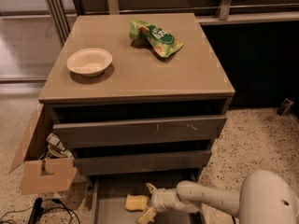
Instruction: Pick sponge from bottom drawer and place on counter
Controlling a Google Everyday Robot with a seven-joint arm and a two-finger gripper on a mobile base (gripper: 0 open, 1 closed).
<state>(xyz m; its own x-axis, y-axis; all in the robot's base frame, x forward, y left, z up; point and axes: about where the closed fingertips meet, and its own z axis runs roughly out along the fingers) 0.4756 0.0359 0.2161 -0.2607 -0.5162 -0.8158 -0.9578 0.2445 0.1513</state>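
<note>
**Camera view.** We look down on a three-drawer cabinet that fills the middle of the frame. Its top, the counter (140, 76), is a glossy tan-grey slab. On it, a cream bowl (89, 61) stands upright at the left, and a crumpled green snack bag (155, 38) lies well apart from it, towards the upper centre.

Below the counter we see two plain grey-brown drawer fronts (140, 130), both slightly ajar. Beneath them the bottom drawer (110, 197) is pulled out at the lower edge of the frame. The floor (254, 139) is speckled terrazzo. An open cardboard box (44, 174) with oddments inside leans against the cabinet's left side, and dark cables (49, 211) trail below it. Metal uprights and a glass panel close off the upper left; the upper right is dark.

The sponge (134, 202), pale yellow, lies on the floor of the bottom drawer, lower centre. The gripper (145, 202) reaches in from the right on a white arm (210, 199). Its fingers (150, 188) are spread apart, one above and one below the sponge's right end; we cannot tell whether they touch it.

The bag carries a printed label, but we cannot read it.
</note>
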